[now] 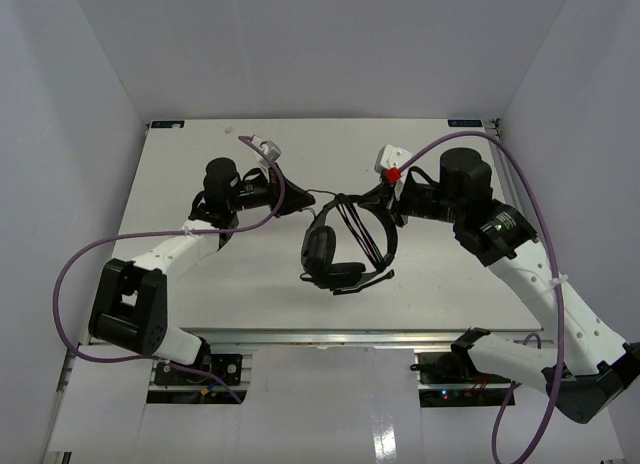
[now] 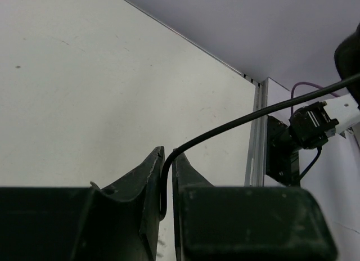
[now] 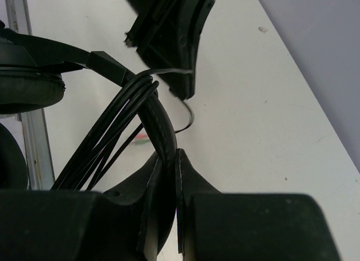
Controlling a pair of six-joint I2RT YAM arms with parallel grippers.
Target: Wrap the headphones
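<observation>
Headphones [image 1: 345,246]: hung in the air over mid-table, between your two grippers
Right gripper [image 3: 167,154]: you had it clamped on the headband [image 3: 164,131]
Left gripper [image 2: 167,155]: pinched tight on the cable [image 2: 236,123]
Cable line: ran right from your Left gripper towards the headband, so that side looked placed to wind

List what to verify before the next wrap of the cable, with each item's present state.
1. Left gripper shut on the cable: ok.
2. Right gripper shut on the headband: ok.
3. Cable runs fairly straight from the left gripper toward the headphones, no loose loop: ok.
4. Wound loops lie together across the headband: ok.
5. Plug end located: cannot tell, not visible.
6. Earcups lifted off the table: ok.
</observation>
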